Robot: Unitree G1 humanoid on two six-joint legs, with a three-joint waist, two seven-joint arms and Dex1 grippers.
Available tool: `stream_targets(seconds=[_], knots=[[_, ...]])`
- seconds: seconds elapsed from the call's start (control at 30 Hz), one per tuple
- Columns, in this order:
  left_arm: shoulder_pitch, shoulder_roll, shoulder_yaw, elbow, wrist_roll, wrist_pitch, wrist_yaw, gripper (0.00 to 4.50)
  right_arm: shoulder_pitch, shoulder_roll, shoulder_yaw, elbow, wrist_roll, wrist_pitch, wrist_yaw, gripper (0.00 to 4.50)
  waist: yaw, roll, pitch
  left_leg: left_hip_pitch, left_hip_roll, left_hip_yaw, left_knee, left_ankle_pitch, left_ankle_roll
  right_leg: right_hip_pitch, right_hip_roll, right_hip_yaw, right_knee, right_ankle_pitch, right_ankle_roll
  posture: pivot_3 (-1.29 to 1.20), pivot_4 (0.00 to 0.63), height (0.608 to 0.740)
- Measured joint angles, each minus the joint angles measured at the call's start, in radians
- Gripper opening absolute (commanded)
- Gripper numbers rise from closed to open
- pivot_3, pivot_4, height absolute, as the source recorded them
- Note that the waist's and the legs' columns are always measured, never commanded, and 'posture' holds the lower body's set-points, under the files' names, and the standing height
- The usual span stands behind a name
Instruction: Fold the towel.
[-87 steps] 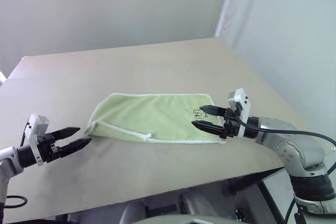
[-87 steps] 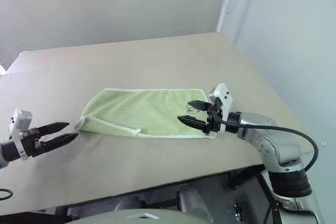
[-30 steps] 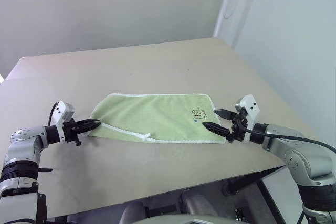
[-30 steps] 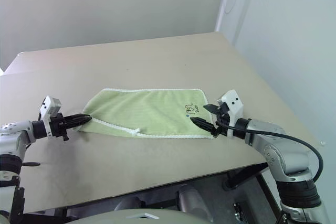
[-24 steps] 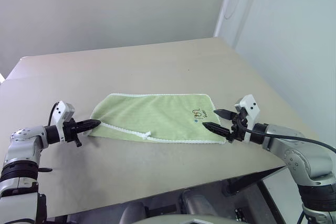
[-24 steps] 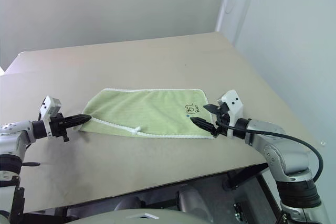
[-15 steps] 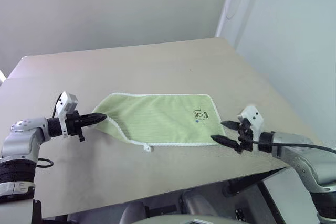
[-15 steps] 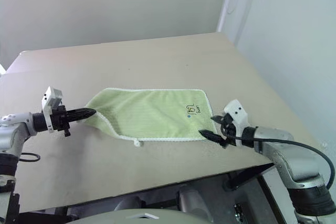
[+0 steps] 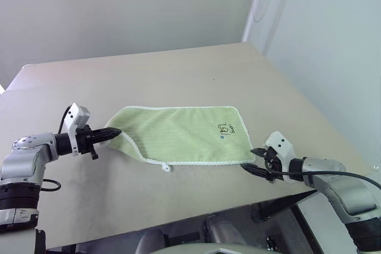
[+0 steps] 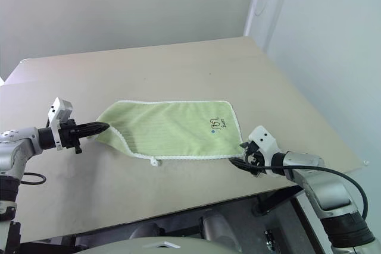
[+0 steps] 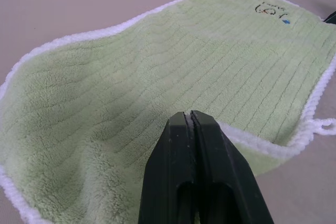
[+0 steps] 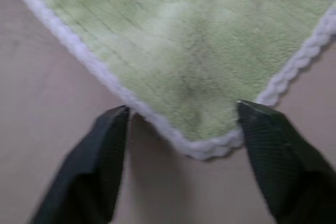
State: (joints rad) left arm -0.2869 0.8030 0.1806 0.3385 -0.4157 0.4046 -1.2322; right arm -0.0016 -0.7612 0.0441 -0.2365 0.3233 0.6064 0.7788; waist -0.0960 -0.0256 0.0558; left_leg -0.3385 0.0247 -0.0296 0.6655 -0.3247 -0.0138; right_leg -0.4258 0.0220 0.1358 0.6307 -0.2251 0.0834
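A light green rectangular terry towel [image 10: 172, 129] with white edging lies on the tan table [image 10: 178, 69] — left gripper [image 10: 102, 127] pinching its left end, right gripper [image 10: 243, 160] at its near-right corner.

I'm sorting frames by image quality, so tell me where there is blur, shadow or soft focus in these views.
Left wrist view: soft, faint shading at the folds of the towel, whose ribs read sharp. Right wrist view: the right gripper has soft-edged fingers, and the towel's corner and white edging are smeared. Left eye view: even light, faint shadows on the table.
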Motion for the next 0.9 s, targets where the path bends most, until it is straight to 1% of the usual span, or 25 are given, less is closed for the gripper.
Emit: stream_targets(seconds=[0.2, 0.33, 0.43, 0.5, 0.6, 0.67, 0.77, 0.83, 0.9], knots=[[0.0, -0.001, 0.0, 0.018, 0.0, -0.008, 0.005, 0.0, 0.005, 0.0, 0.001, 0.006, -0.027, -0.038, 0.007, 0.07, 0.0, 0.0, 0.0, 0.0, 0.0, 0.0, 0.0, 0.0, 0.0, 0.0, 0.0, 0.0, 0.0, 0.0, 0.0, 0.0, 0.0, 0.74], [-0.007, -0.001, 0.006, 0.077, -0.004, -0.027, 0.006, 0.0, 0.008, -0.003, -0.021, -0.01, -0.014, -0.041, 0.023, 0.03, 0.0, 0.0, 0.0, 0.0, 0.0, 0.0, 0.0, 0.0, 0.0, 0.0, 0.0, 0.0, 0.0, 0.0, 0.0, 0.0, 0.0, 0.74], [-0.055, -0.004, 0.051, 0.139, -0.031, -0.015, 0.027, 0.0, -0.007, -0.006, -0.099, -0.069, 0.061, -0.012, 0.046, 0.03, 0.0, 0.0, 0.0, 0.0, 0.0, 0.0, 0.0, 0.0, 0.0, 0.0, 0.0, 0.0, 0.001, 0.0, 0.0, 0.0, 0.0, 0.74], [-0.111, -0.004, 0.084, 0.169, -0.051, -0.003, 0.046, 0.0, -0.06, -0.006, -0.154, -0.096, 0.116, 0.013, 0.051, 0.03, 0.0, 0.0, 0.0, 0.0, 0.0, 0.0, 0.001, 0.0, 0.0, 0.001, 0.0, 0.0, 0.001, 0.0, 0.0, 0.0, 0.0, 0.74], [-0.222, -0.03, 0.134, 0.228, -0.077, -0.002, 0.094, 0.0, -0.188, -0.001, -0.201, -0.082, 0.159, 0.037, 0.031, 0.03, 0.0, -0.001, 0.0, 0.001, 0.0, -0.001, 0.002, 0.0, 0.0, 0.002, 0.0, 0.0, 0.001, 0.001, 0.001, 0.0, 0.0, 0.74], [-0.285, -0.05, 0.162, 0.264, -0.087, -0.005, 0.136, 0.0, -0.278, 0.013, -0.211, -0.048, 0.165, 0.04, 0.005, 0.03, 0.001, -0.001, 0.0, 0.001, 0.0, -0.001, 0.001, 0.0, 0.0, 0.002, 0.0, 0.0, 0.001, 0.001, 0.0, 0.0, 0.0, 0.74], [-0.374, -0.089, 0.185, 0.328, -0.088, -0.044, 0.195, 0.0, -0.392, 0.059, -0.2, 0.065, 0.134, 0.026, -0.048, 0.03, 0.001, -0.001, 0.0, 0.0, 0.0, -0.001, 0.001, 0.0, 0.0, 0.001, 0.0, 0.0, 0.0, 0.003, 0.003, 0.0, 0.0, 0.74], [-0.434, -0.116, 0.187, 0.393, -0.071, -0.099, 0.243, 0.0, -0.46, 0.089, -0.166, 0.162, 0.088, -0.002, -0.08, 0.03, 0.001, -0.001, 0.0, -0.001, 0.0, -0.001, 0.001, 0.0, 0.0, 0.001, 0.0, 0.0, 0.0, 0.005, 0.0, 0.0, 0.0, 0.74], [-0.51, -0.149, 0.181, 0.5, -0.024, -0.192, 0.314, 0.0, -0.539, 0.129, -0.123, 0.289, 0.026, -0.057, -0.112, 0.03, 0.001, -0.001, 0.0, -0.001, -0.001, -0.001, 0.001, 0.0, 0.0, 0.001, 0.0, 0.0, 0.0, 0.006, 0.0, 0.0, 0.0, 0.74]])
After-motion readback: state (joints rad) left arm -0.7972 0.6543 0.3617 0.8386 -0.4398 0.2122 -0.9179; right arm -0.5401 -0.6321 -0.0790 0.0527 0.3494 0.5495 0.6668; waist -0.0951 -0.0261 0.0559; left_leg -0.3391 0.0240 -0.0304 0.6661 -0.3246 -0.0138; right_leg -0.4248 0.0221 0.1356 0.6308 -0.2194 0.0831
